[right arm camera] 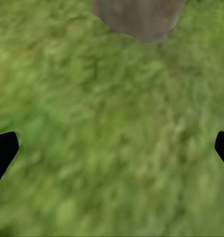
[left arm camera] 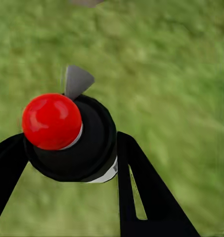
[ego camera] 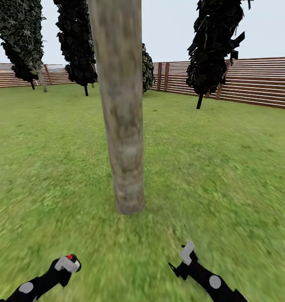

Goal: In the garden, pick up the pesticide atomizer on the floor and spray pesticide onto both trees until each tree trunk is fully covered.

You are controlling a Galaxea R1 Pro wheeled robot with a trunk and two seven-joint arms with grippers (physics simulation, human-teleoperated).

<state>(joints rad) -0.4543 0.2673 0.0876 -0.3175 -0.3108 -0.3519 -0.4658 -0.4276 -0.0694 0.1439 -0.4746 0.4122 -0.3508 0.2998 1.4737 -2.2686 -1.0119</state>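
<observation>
From the head view, you have the thick, smooth, mottled grey-brown tree trunk (ego camera: 122, 126) standing just ahead on the blurry green grass floor (ego camera: 226, 176), its long axis upright with a slight lean, foot planted in the grass between and beyond your two arms; the left claw (ego camera: 66, 265) sits low at the near left with the black pesticide atomizer with its red round cap (ego camera: 69, 257) in it, and the right claw (ego camera: 186, 252) sits low at the near right, carrying nothing; dark thin-stemmed leafy trees (ego camera: 211, 50) and a brown slatted wooden fence (ego camera: 260, 82) stand well behind, and they are not your targets; I judge the step in hand is spraying this trunk, so raise the left arm and aim the nozzle squarely at the bark, then sweep along the trunk's length and work round it, since the far side is hidden from you

From the left wrist view, the left claw (left arm camera: 72, 148) is pinching the atomizer's black body (left arm camera: 87, 143) between its dark fingers (left arm camera: 141, 187); the red cap (left arm camera: 51, 121) faces the camera, so the can's long axis runs along the fingers toward the grass; a small grey spout (left arm camera: 76, 81) juts sideways from the head, and I judge that is your spray direction; turn it to the trunk before pressing

From the right wrist view, the right claw (right arm camera: 112, 148) is spread wide, fingertips (right arm camera: 3, 150) at either edge over bare grass; the trunk's foot (right arm camera: 139, 17) lies ahead; keep this arm clear of the spray
</observation>
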